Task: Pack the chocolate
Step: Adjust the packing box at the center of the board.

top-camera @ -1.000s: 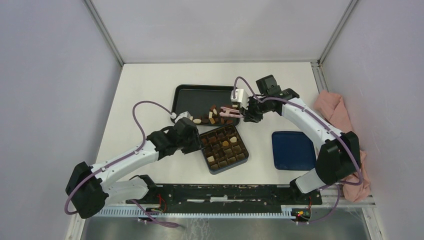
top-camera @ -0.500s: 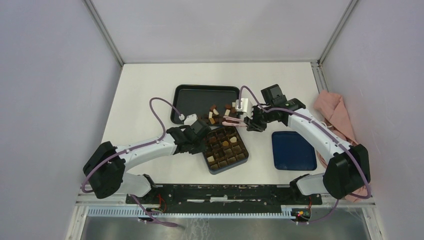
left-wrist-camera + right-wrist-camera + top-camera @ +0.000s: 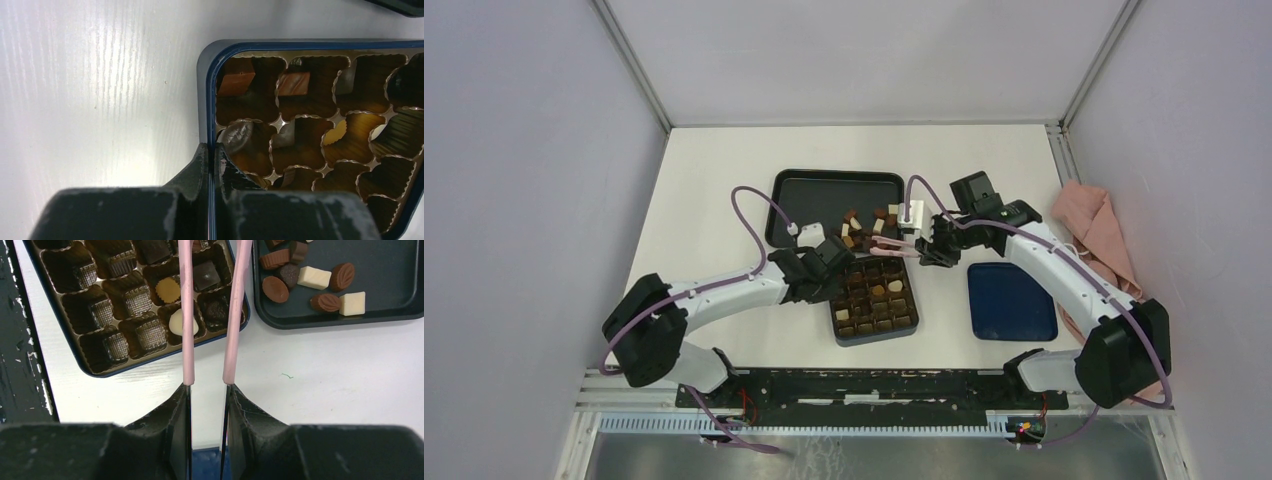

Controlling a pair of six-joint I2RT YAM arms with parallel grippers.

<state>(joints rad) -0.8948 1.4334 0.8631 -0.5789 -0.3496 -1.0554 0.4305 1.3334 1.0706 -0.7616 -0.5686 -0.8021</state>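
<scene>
Though closed down tight, pinches only a thin thing with the left end effector (image 3: pixel 211 150): the left wall of the dark navy square box (image 3: pixel 206 90) with gold-brown fluted compartments. Sets one black finger (image 3: pixel 192 172) outside the rim, over the white worktop (image 3: pixel 100 100), and the other inside, against the nearest compartment. Finds that box flat on the worktop, just on the near side of the black rectangular plastic tray (image 3: pixel 824 195).

Shows chocolate (image 3: pixel 236 82) already in several compartments: two mid-brown squares along the top row of the left wrist view, a dark round piece just beside the inner finger, a cream-tan fluted round farther right. Adds, through the right wrist camera, a cream oval and a dark square, with many cups holding only their liners.

Holds the pink plastic tweezers (image 3: pixel 186 315) in the right end effector (image 3: pixel 207 390), narrowed on their rear part, the two pink arms running forward and standing apart. Reaches with them over the box edge nearest the tray. Cannot tell whether the tips pinch a piece: out of the wrist view, too small from above.

Loose in the tray's near right part, close to the tweezers: more chocolate, namely brown ovals, leaf-patterned pieces, a cream rectangle and a cream square. Right of the box and apart from it, on the worktop: a flat blue lid (image 3: pixel 1012 300) with rounded corners. At the worktop's right edge: a crumpled pink cloth (image 3: pixel 1092 225).
</scene>
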